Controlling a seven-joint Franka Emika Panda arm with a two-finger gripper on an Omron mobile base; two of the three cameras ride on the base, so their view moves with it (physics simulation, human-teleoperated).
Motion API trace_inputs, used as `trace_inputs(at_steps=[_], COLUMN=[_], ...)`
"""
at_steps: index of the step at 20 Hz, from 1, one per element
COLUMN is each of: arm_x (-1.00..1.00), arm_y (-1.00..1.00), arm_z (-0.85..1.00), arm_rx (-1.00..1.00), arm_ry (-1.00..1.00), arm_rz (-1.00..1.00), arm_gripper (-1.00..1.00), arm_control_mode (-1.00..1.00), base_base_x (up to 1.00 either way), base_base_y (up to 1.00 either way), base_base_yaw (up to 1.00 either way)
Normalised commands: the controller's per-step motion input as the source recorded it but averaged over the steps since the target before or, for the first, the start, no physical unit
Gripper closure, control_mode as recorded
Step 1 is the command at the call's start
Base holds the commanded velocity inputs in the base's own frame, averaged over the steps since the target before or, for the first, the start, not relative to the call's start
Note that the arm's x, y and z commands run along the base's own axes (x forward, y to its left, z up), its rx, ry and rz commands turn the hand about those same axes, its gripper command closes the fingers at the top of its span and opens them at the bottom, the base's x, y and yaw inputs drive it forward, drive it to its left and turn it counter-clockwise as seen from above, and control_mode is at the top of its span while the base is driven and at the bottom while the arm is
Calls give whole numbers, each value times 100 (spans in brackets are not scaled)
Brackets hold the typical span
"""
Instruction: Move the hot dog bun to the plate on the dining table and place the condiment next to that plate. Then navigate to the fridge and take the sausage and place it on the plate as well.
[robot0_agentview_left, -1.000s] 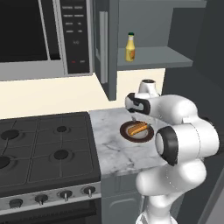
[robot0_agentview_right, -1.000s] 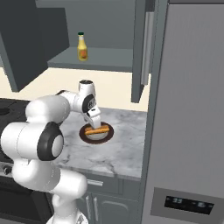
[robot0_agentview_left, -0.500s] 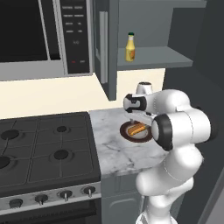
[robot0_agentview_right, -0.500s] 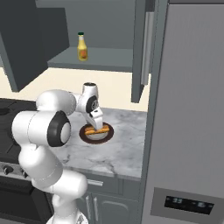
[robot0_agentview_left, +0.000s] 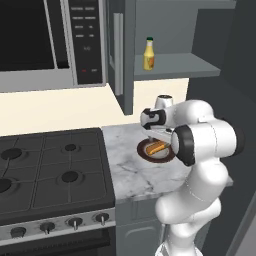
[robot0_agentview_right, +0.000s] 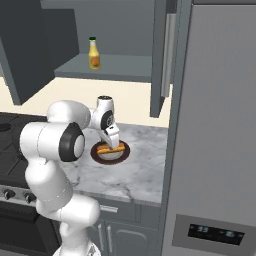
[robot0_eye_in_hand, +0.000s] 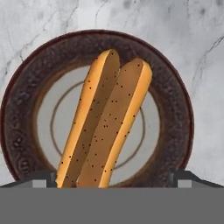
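Note:
A seeded hot dog bun (robot0_eye_in_hand: 107, 118) lies on a dark-rimmed dish (robot0_eye_in_hand: 175, 96) on the marble counter. The bun (robot0_agentview_left: 157, 148) (robot0_agentview_right: 110, 149) is right under my gripper (robot0_agentview_left: 156, 140) (robot0_agentview_right: 114, 142). In the hand view the gripper (robot0_eye_in_hand: 116, 179) is open, its two fingertips standing wide either side of the bun's near end without touching it. The yellow condiment bottle (robot0_agentview_left: 148, 54) (robot0_agentview_right: 94, 53) stands upright on the shelf of the open wall cabinet above. The fridge (robot0_agentview_right: 220, 125) is closed, so the sausage is hidden. The dining table and its plate are out of view.
The gas stove (robot0_agentview_left: 50, 170) adjoins the counter on the left, with a microwave (robot0_agentview_left: 45, 40) above it. An open cabinet door (robot0_agentview_left: 120, 50) (robot0_agentview_right: 167, 50) hangs over the counter's back. The fridge wall bounds the counter on the right.
The arm's elbow and forearm have swung round while the hand stayed over the dish, slightly lower. The jaws stay open; bun and bottle have not moved.

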Motion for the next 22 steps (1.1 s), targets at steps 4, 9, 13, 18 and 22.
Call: trace_inputs(at_steps=[4,9,13,18,22], arm_x=[18,18,8,6,7], arm_y=[-1,-2,0,0,0], arm_z=[-16,-20,-23,-19,-19], arm_rx=[0,0,0,0,0], arm_ry=[0,0,0,0,0], arm_rz=[0,0,0,0,0], arm_gripper=[-100,-100,-100,-100,-100], arm_control_mode=[-100,-100,-100,-100,-100], base_base_x=[0,0,0,0,0], base_base_y=[0,0,0,0,0], base_base_yaw=[0,0,0,0,0])
